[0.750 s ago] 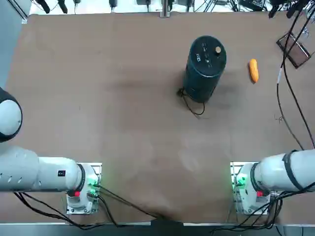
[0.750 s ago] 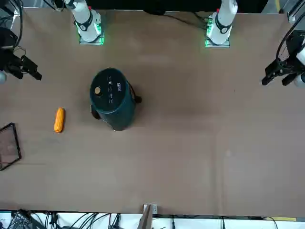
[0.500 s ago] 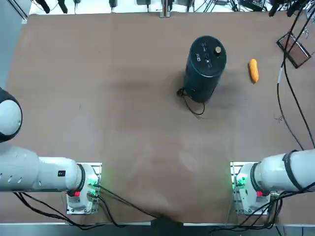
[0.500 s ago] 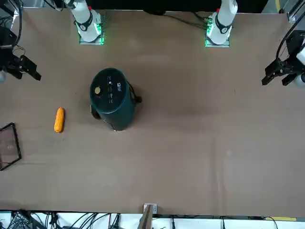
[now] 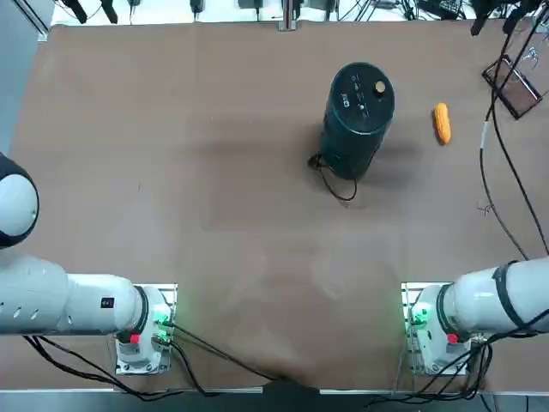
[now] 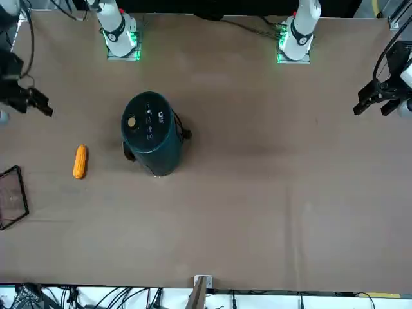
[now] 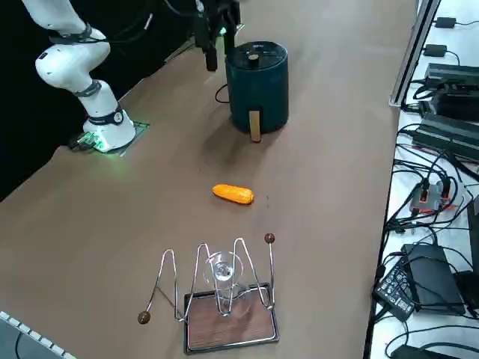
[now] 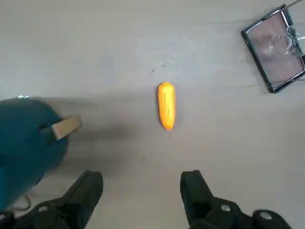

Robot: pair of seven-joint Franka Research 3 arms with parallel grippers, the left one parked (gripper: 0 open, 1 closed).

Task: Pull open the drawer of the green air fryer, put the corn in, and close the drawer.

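Dial: 12 points away from the arm bases, 3 to the robot's right. I see my right gripper [image 8: 143,175] up in the air on the near side, fingers spread, nothing between them. The dark teal-green cylindrical air fryer [image 5: 350,133] stands upright, and its curved green drawer [image 7: 274,112] looks closed. The light tan, flat bar-like handle [image 7: 255,126] sticks out at the fryer's 3 o'clock side, standing upright. That's the relation that matters: handle at roughly 10 o'clock from the claw, its pull direction toward 3. The small orange-yellow corn cob [image 5: 442,123] lies on the brown tabletop [image 5: 249,257], well apart from the fryer at its 3 o'clock, about 12 from the claw, long axis close to 12–6. The right arm is the nearer one for both. Drawer first, I'd say: swing toward 10, get low, pinch the bar across its narrow sides, draw toward 3. Risks: the fryer could slide or tip along with the pull, and the opened drawer may crowd the corn. The black-framed rectangular tray [image 7: 188,321] sits beyond the corn, around 2 o'clock from it.
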